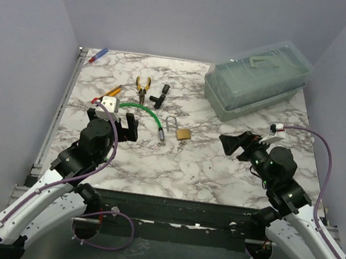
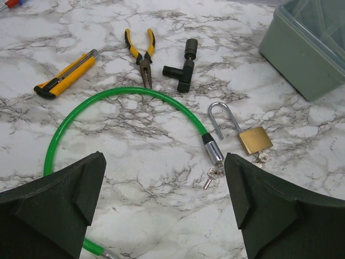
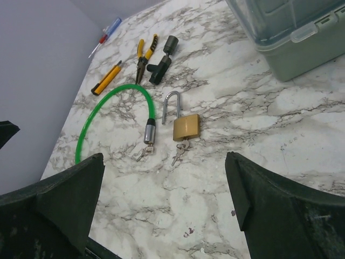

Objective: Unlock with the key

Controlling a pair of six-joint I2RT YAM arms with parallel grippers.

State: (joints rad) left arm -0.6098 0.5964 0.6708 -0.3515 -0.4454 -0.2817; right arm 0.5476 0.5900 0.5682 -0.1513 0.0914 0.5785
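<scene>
Both arms hover high over the near part of the marble table (image 1: pixel 218 174), well apart from everything on it. The left gripper (image 1: pixel 111 121) has its fingers spread wide with nothing between them, and the right gripper (image 1: pixel 235 145) is spread just as wide and also empty. The key (image 2: pixel 212 174) lies flat near the middle of the table, a tiny silver piece at the metal-capped end of a green cord (image 2: pixel 135 91). The left wrist view shows it between that gripper's fingertips, farther out on the surface and untouched. From the key, the cord arcs toward the far edge and curves back toward the left edge. Just to the right of the key, close but apart from it, lies a brass padlock (image 2: pixel 254 139), its silver shackle pointing toward the far edge. A second small cluster of silver keys (image 2: pixel 260 158) sits at the near end of its body. Farther back, toward the far-left corner, lie yellow-and-black-handled pliers (image 2: pixel 141 54), a black L-shaped tool (image 2: pixel 185 67) beside them on the right, and a yellow box cutter (image 2: pixel 64 75) on their left. A red-and-blue screwdriver (image 1: pixel 98 56) rests at the far-left corner itself. A lidded translucent green box (image 1: pixel 258 77) occupies the far-right corner.
</scene>
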